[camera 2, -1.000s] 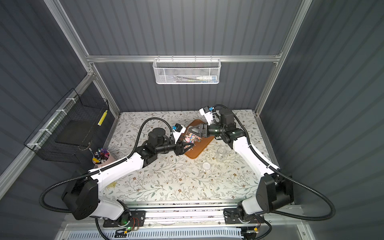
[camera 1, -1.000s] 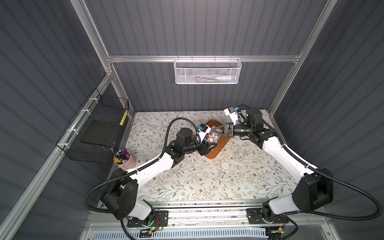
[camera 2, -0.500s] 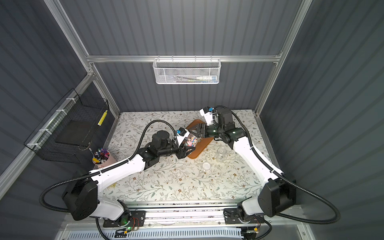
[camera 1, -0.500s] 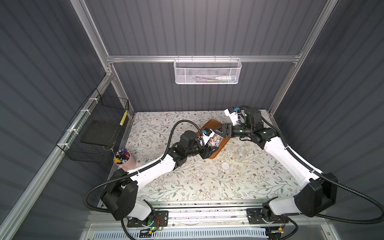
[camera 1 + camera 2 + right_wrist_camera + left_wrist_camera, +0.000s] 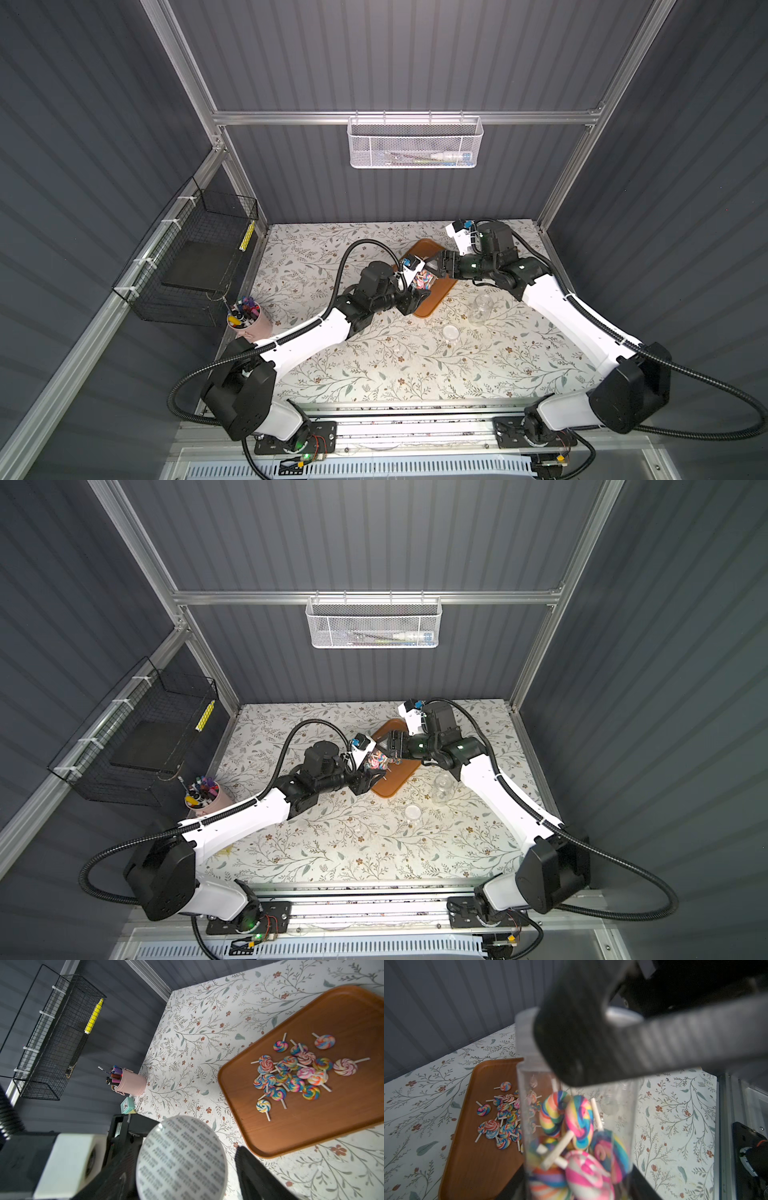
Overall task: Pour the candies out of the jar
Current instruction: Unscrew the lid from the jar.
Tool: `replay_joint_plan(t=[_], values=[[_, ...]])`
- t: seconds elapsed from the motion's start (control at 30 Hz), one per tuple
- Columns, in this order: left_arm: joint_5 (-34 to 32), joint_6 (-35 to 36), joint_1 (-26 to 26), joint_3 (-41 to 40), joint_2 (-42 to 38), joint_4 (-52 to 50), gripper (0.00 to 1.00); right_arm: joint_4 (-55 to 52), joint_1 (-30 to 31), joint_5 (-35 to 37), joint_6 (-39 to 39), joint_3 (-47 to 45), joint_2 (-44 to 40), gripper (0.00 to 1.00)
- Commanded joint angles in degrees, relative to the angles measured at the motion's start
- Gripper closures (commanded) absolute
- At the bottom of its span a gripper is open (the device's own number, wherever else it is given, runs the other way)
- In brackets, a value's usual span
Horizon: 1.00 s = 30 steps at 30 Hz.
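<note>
Since a second ago my right gripper (image 5: 437,266) has spread open around the jar (image 5: 618,1095) end. My left gripper (image 5: 415,299) is clamping the jar wall over the tray (image 5: 311,1136); candies (image 5: 291,1076) are lying there and inside. I am judging it rigid, slick, light.

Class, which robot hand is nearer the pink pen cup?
Left. The left hand, gripping the jar, is on the pen cup side; the right hand lies beyond the jar, farther off.
</note>
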Motion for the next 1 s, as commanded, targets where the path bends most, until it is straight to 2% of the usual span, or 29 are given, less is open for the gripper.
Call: replay_joint_plan(t=[0.0, 0.17, 0.27, 0.4, 0.47, 0.57, 0.73, 0.83, 0.9, 0.97], values=[[-0.25, 1.49, -0.31, 0.62, -0.52, 0.89, 1.00, 2.52, 0.19, 0.25, 1.94, 0.51, -0.04, 0.31], [-0.02, 1.46, -0.40, 0.29, -0.40, 1.09, 1.00, 3.29, 0.31, 0.45, 1.96, 0.41, -0.45, 0.51], [2.69, 1.55, -0.35, -0.38, -0.61, 1.87, 1.00, 4.73, -0.24, -3.73, -1.81, 0.08, -0.97, 0.57], [16.35, 1.18, -0.04, -0.22, -0.69, 4.03, 1.00, 19.06, -1.99, -25.92, -5.92, -5.04, -2.51, 0.56], [19.90, 1.06, -0.04, 1.33, 0.12, 2.71, 1.00, 23.59, -2.51, -30.86, -5.56, -6.13, -2.98, 0.57], [20.32, 1.24, -0.04, 1.64, 0.50, 1.91, 1.00, 24.52, -3.00, -34.43, -6.18, -5.08, -2.50, 0.57], [17.69, 1.02, -0.04, 0.39, 0.21, 3.46, 1.00, 23.17, -3.46, -33.69, -7.01, -4.85, -2.66, 0.57], [14.27, 1.14, -0.04, 0.54, 0.49, 2.65, 1.00, 20.52, -3.54, -29.89, -6.70, -4.61, -2.80, 0.48], [10.58, 1.20, -0.04, 0.74, 0.70, 1.77, 1.00, 15.96, -3.57, -23.31, -5.99, -3.43, -2.72, 0.31], [5.92, 1.20, -0.10, 0.79, 0.74, 0.94, 1.00, 10.59, -3.54, -16.69, -5.73, -1.69, -2.25, 0.19]])
